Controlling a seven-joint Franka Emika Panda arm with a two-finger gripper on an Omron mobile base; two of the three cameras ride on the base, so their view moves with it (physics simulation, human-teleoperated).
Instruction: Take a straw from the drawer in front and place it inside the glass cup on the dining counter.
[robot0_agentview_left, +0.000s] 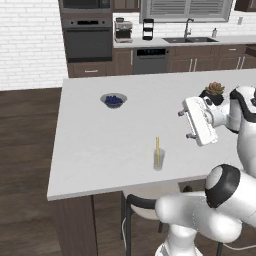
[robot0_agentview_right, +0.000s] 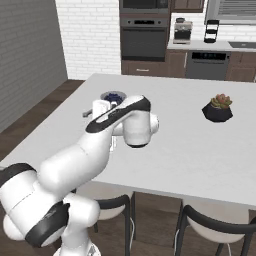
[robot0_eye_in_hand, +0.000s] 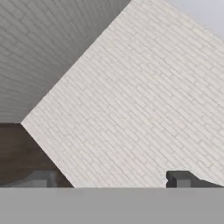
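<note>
Standing upright in the glass cup (robot0_agentview_left: 159, 160) on the dining counter (robot0_agentview_left: 90, 150), the straw (robot0_agentview_left: 157, 150) is apart from the empty, wide-open gripper (robot0_agentview_left: 184, 125); a grey bowl (robot0_agentview_left: 113, 100) holds blue items

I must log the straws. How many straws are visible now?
1. The straw stands in the glass cup near the dining counter's front edge. Others may be hidden elsewhere.

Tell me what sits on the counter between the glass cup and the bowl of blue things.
Nothing: in the left base view, bare white dining counter runs from the glass cup, which holds the straw, to the bowl.
</note>
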